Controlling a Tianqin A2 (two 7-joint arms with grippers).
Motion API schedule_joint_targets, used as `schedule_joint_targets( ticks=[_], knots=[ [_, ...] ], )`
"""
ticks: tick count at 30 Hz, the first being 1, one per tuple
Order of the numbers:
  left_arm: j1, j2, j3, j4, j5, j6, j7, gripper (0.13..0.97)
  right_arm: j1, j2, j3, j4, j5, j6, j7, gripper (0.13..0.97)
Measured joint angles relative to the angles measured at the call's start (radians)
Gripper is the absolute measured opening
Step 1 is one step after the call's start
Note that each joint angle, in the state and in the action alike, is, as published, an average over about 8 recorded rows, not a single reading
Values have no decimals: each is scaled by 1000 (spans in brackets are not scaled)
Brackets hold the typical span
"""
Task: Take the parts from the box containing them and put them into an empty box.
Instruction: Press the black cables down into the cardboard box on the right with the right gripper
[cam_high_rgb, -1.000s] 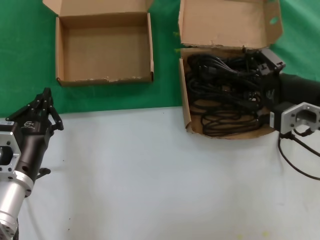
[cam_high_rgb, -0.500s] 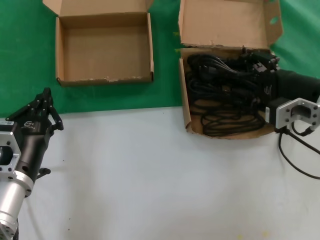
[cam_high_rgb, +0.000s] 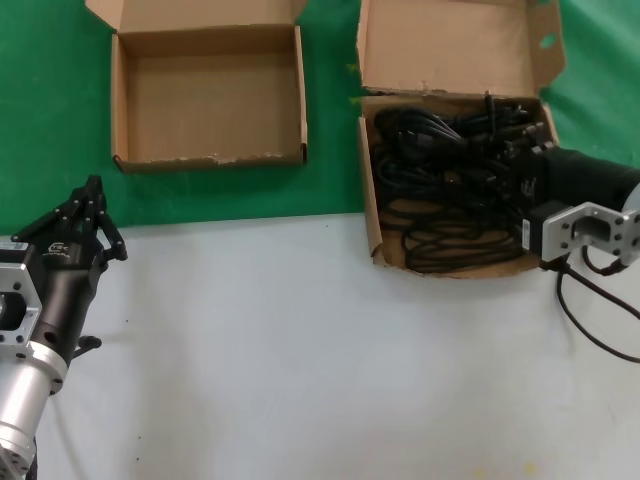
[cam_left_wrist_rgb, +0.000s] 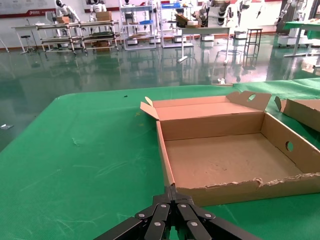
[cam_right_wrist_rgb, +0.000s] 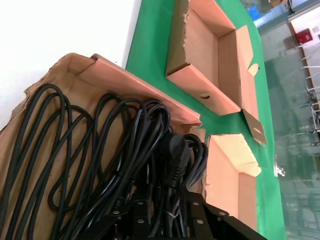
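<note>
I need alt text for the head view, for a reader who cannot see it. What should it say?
The right gripper reaches into the larger cardboard box, among the coiled black power cords. The smaller cardboard box stands empty on the green mat, and the left gripper waits over the mat's near edge.

Clearly a robotics lab or factory test hall, judging by the left wrist view. Beyond the green mat (cam_left_wrist_rgb: 75, 150), toward 12 o'clock, a glossy green floor (cam_left_wrist_rgb: 100, 65) with metal racks (cam_left_wrist_rgb: 135, 22) and workbenches (cam_left_wrist_rgb: 50, 35); at 11 and 1 o'clock, white humanoid robots (cam_left_wrist_rgb: 64, 9) on stands. At 2 o'clock, a stool (cam_left_wrist_rgb: 254, 37) and another green-topped table (cam_left_wrist_rgb: 302, 25).
</note>
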Motion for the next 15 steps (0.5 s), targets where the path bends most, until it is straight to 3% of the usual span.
schedule_joint_targets(
  ticks=[5, 15],
  knots=[
    [0, 0, 0, 0, 0, 0, 0, 145, 6, -5, -8, -19, 4, 3, -5, 255],
    [0, 0, 0, 0, 0, 0, 0, 145, 15, -7, -13, -27, 2, 13, -3, 193]
  ],
)
